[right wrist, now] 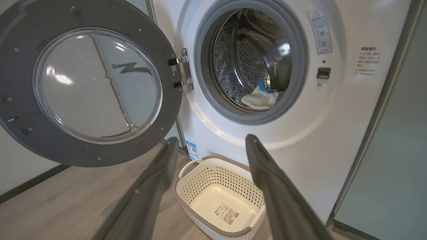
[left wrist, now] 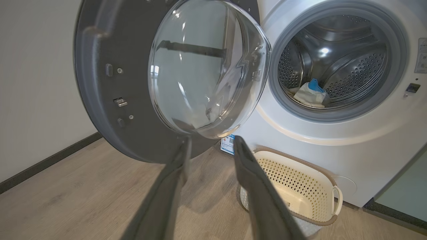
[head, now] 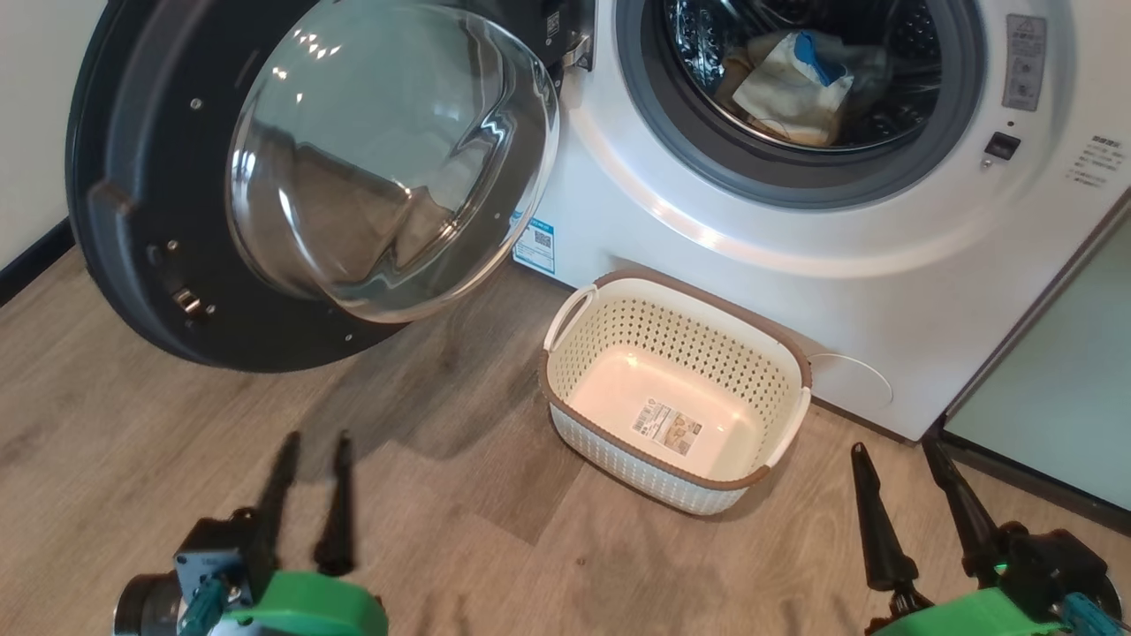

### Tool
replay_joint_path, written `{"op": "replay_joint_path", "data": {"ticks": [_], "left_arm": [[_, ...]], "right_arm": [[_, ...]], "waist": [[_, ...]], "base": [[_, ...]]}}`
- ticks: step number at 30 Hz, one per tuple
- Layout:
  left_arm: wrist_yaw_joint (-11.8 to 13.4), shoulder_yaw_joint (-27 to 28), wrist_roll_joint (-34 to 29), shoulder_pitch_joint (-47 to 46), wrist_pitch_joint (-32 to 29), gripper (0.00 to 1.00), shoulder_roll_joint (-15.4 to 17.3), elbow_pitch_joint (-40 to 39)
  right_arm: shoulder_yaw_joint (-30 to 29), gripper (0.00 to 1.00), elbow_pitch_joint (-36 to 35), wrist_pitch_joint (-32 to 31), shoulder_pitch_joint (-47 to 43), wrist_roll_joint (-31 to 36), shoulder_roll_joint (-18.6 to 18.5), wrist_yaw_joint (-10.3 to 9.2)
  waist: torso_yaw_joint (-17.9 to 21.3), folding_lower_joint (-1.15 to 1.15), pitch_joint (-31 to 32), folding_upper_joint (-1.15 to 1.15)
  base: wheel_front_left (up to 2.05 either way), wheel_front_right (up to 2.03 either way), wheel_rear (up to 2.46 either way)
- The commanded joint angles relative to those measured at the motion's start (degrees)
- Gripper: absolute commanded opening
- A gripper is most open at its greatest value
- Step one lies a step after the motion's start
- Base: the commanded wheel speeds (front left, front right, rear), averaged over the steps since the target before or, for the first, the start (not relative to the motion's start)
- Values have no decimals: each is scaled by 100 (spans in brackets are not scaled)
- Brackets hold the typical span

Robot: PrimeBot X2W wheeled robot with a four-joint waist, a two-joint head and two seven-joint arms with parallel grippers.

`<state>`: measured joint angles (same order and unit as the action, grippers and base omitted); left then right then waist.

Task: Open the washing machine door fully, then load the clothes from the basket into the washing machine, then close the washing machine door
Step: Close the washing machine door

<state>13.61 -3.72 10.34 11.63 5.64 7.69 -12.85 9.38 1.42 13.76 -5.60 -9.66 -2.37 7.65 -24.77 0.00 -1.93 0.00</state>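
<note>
1. Wood-look floor (head: 132,424) is stretching before the white washing machine (head: 795,238).
2. The washing machine door (head: 132,221) is hanging wide open, up and ahead of the left gripper (head: 315,442), the nearer one.
3. The basket (head: 671,344) is sitting empty on the floor; the clothes (head: 791,88) are lying in the drum.
4. The left gripper and the right gripper (head: 894,455) are both gaping, holding nothing.

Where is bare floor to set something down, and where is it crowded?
Bare: the wood floor between the left gripper and right gripper, before the basket. Crowded: below the open washing machine door, and the gap between basket and washing machine.
</note>
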Motion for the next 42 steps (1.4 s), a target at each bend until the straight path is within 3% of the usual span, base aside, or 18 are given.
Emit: {"op": "replay_joint_path", "data": {"ticks": [1, 14, 22, 27, 34, 38, 42], "left_arm": [[16, 187, 62, -177, 85, 0, 43, -215], [-107, 105, 136, -183, 147, 0, 126, -259], [-540, 87, 393, -420, 560, 0, 307, -646], [-1007, 353, 1198, -978, 780, 0, 293, -1318], [-1462, 1130, 2431, -2118, 549, 0, 762, -2005], [-1549, 1556, 3285, -2985, 226, 0, 1060, -2132], [-1451, 2100, 4250, -3909, -151, 0, 1385, -1924]], "right_arm": [[115, 100, -157, -7, 211, 0, -51, -16], [107, 100, -174, -5, 205, 11, -51, -16], [91, 100, -181, -14, 178, 13, -51, -16], [86, 100, -179, -14, 162, -5, -51, -16], [135, 100, -152, -1, 102, -26, -51, -16], [118, 100, -146, 12, 29, -65, -51, -16], [132, 100, -160, 19, -20, -85, -51, -16]], "waist": [[14, 0, -1, 0], [18, 0, -8, 0], [-11, 0, 27, 0], [-33, 0, 88, 0], [-30, 0, 221, 0], [-70, 0, 313, 0], [-99, 0, 364, 0]], "base": [[0, 0, 0], [0, 0, 0], [0, 0, 0], [0, 0, 0], [0, 0, 0], [0, 0, 0], [0, 0, 0]]}}
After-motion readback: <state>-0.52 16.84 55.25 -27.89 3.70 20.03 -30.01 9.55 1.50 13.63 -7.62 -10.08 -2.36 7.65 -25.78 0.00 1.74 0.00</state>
